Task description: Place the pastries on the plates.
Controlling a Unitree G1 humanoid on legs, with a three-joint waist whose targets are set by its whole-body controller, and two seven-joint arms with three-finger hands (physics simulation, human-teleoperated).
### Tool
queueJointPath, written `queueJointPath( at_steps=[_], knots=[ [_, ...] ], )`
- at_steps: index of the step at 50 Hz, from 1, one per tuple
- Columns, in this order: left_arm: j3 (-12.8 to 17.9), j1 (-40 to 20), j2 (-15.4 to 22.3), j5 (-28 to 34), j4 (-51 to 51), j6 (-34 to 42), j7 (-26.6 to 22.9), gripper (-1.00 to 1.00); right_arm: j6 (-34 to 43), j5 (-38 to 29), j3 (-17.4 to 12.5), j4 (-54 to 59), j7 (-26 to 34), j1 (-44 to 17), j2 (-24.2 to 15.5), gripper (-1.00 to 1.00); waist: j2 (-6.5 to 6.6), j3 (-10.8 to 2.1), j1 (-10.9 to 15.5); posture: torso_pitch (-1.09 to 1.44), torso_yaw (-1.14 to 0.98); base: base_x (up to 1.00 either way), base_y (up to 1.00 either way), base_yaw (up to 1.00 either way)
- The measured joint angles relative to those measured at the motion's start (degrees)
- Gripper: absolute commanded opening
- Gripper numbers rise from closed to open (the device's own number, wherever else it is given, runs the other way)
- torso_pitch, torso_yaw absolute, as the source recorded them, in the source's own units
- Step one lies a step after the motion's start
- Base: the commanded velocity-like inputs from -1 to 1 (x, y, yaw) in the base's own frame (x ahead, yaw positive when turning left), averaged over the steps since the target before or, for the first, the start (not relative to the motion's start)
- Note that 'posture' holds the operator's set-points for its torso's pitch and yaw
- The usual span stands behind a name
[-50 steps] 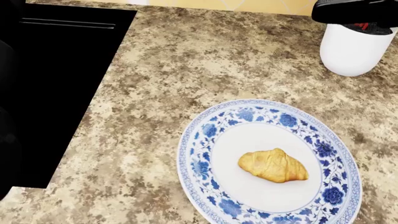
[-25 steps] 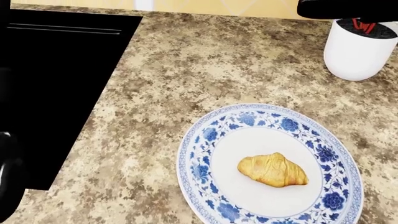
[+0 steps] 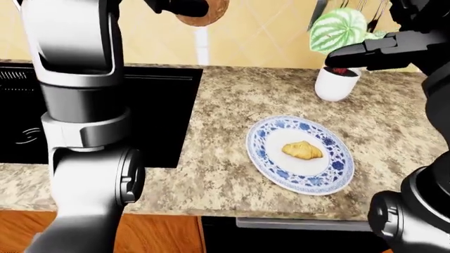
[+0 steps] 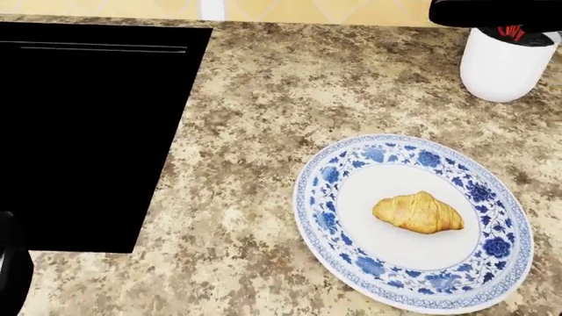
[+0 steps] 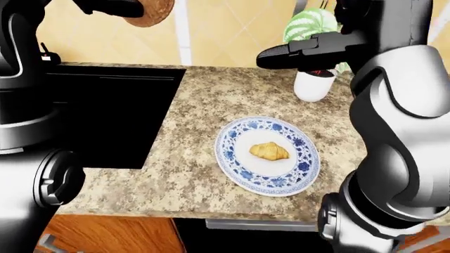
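A blue-and-white patterned plate [image 4: 413, 289] lies on the speckled counter with a golden croissant [image 4: 418, 212] in its middle. In the eye views my left hand [image 3: 177, 6] is raised high, at the top of the picture, shut on a round brown pastry [image 3: 205, 15]. It is well above and left of the plate. My right hand [image 5: 270, 56] reaches in from the right with its fingers stretched out flat, open and empty, above the counter beside the white pot. It shows as a dark shape at the top right of the head view [image 4: 492, 12].
A black sink [image 4: 79, 131] is set into the counter left of the plate. A white pot [image 4: 505, 62] with a green-leaved plant [image 3: 341, 29] stands by the yellow tiled wall. The counter's near edge [image 3: 281, 213] runs below the plate.
The whole head view has shifted: the plate and croissant now sit further right and higher, the sink fills more of the left. The croissant has not moved on the plate.
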Motion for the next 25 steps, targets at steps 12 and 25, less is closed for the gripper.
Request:
queueJointPath(
  at_steps=[12,25],
  knots=[
    [-0.3,4.3,-1.0,1.0,-4.3,1.1,-1.4,-1.00,-0.7,-1.3,0.8,-0.3,0.1,2.8,1.6,1.00,-3.95,1.41,-2.5,-0.14,-0.01,-0.74,0.04,0.00],
    [2.0,10.8,-0.5,-1.1,-27.1,11.4,0.0,-1.00,-3.3,-2.9,0.7,-2.9,-0.5,7.1,7.2,1.00,0.14,4.11,-2.1,-0.14,-0.01,-0.06,0.00,0.00]
  ],
)
